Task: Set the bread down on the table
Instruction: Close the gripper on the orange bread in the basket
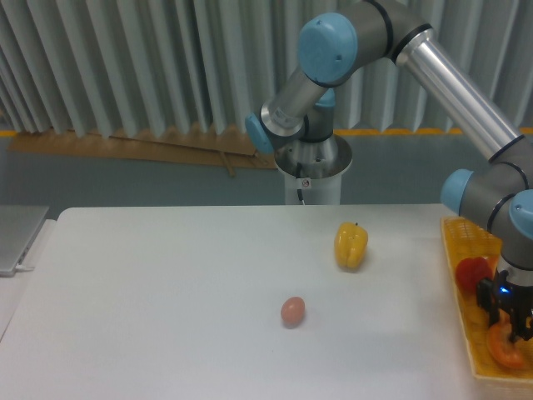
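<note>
**Bread in the basket, gripper at its end**

The white tabletop [166, 317] carries the basket [463, 333] at its right edge. Inside it the gripper [510, 327] stands over the orange bread [506, 350], whose end seems lifted; whether the fingers are clamped I cannot tell. Beside it lies a red pepper [471, 272]. Farther left sit an egg-shaped thing [292, 311] and a yellow pepper [351, 245], leaving room for the bread.

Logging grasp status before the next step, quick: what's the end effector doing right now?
End effector: down in the basket over the bread; whether it is open, closed or gripping cannot be told from this view.
</note>
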Controlling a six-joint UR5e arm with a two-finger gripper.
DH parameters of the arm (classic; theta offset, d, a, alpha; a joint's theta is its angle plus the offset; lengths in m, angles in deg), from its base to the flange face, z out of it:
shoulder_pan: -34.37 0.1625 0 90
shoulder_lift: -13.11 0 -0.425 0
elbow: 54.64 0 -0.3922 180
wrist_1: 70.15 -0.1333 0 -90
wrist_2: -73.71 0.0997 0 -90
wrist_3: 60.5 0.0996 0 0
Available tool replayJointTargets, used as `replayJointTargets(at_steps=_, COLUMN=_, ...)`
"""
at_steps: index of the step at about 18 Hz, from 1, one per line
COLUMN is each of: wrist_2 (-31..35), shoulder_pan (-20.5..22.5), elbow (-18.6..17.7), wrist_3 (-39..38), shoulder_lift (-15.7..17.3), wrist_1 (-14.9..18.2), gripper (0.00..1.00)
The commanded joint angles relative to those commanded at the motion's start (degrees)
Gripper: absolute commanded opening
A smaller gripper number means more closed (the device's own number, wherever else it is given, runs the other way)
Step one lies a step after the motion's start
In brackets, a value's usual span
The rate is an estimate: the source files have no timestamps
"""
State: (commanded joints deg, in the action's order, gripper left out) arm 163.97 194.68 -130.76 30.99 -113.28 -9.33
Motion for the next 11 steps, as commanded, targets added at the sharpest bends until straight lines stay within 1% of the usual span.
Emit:
replayJointTargets(at_steps=2, wrist_2=0.0, shoulder_pan=0.0, elbow=0.0, wrist_3=0.0, shoulder_lift=0.09, wrist_1=0.0, gripper=0.37)
replayJointTargets(at_steps=3, wrist_2=-0.09, shoulder_pan=0.0, elbow=0.0, wrist_3=0.09, shoulder_lift=0.09, wrist_1=0.0, gripper=0.3)
replayJointTargets(at_steps=6, wrist_2=-0.09, shoulder_pan=0.18, elbow=-0.09, wrist_3=0.09, shoulder_lift=0.26, wrist_1=0.09, gripper=0.26)
replayJointTargets(at_steps=7, wrist_2=-0.09, shoulder_pan=0.18, elbow=-0.18, wrist_3=0.09, shoulder_lift=0.26, wrist_1=0.09, gripper=0.23)
replayJointTargets(at_steps=8, wrist_2=-0.09, shoulder_pan=0.18, elbow=-0.18, wrist_3=0.09, shoulder_lift=0.26, wrist_1=0.09, gripper=0.12)
replayJointTargets(at_steps=10, wrist_2=-0.09, shoulder_pan=0.18, elbow=-0.35, wrist_3=0.79, shoulder_lift=0.35, wrist_1=0.09, gripper=0.07)
replayJointTargets(at_steps=11, wrist_2=-0.09, shoulder_pan=0.18, elbow=-0.44, wrist_3=2.18, shoulder_lift=0.35, wrist_1=0.09, gripper=0.0)
